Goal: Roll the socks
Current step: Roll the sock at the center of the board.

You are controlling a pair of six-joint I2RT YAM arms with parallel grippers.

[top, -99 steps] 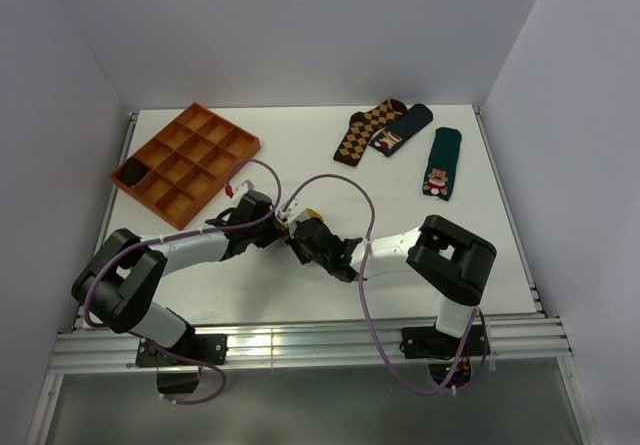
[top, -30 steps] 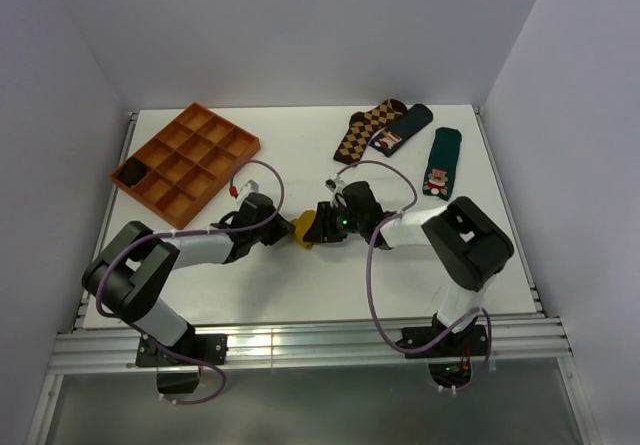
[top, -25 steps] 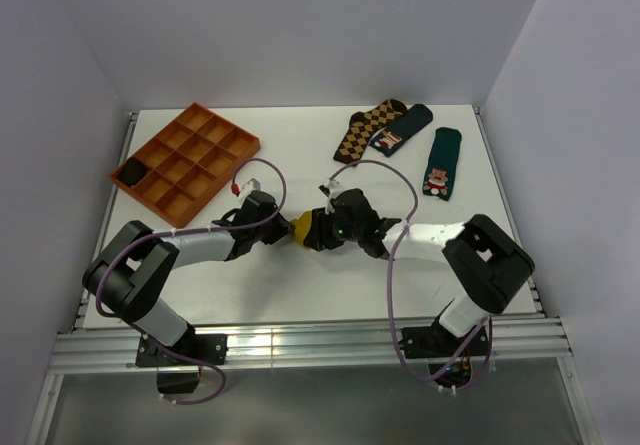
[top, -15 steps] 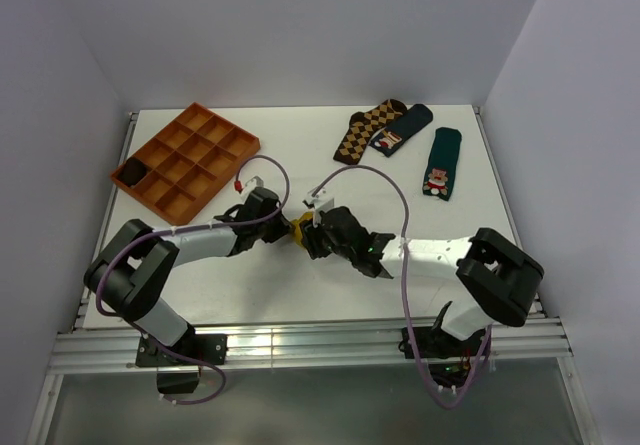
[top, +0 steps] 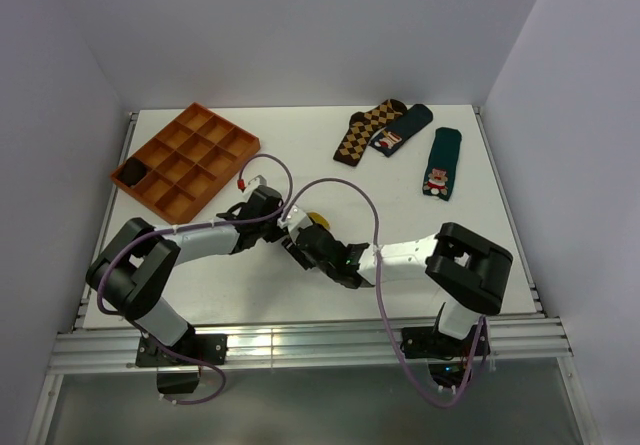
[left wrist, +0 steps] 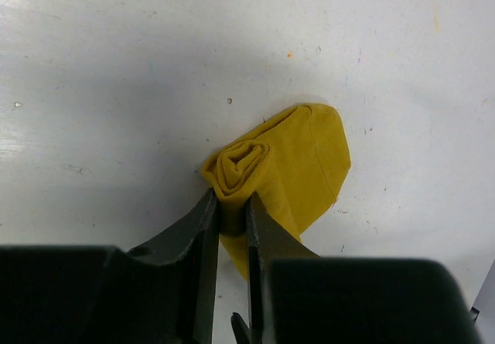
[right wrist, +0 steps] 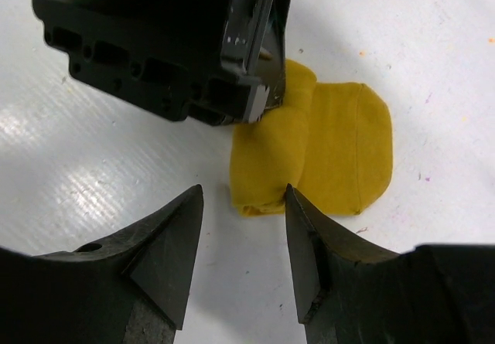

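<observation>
The mustard-yellow sock (left wrist: pixel 298 162) lies on the white table, rolled up for most of its length, with a flat rounded end left over. My left gripper (left wrist: pixel 230 205) is shut on one end of the roll. From above, only a small yellow patch of the sock (top: pixel 315 218) shows behind my right gripper. My right gripper (right wrist: pixel 244 197) stands open just short of the roll's other end (right wrist: pixel 267 174), with nothing between its fingers. Its right fingertip (right wrist: pixel 298 205) is at the fabric's edge. The left gripper's black body (right wrist: pixel 170 42) fills the top of the right wrist view.
An orange compartment tray (top: pixel 185 160) sits at the back left with a dark thing (top: pixel 131 173) in one corner cell. A brown argyle sock (top: pixel 367 130) and two dark green socks (top: pixel 402 130) (top: pixel 441 163) lie at the back right.
My right arm has swung from the sock's right side round to its near side, and its jaws have opened wider. The left gripper has kept its hold on the roll.
</observation>
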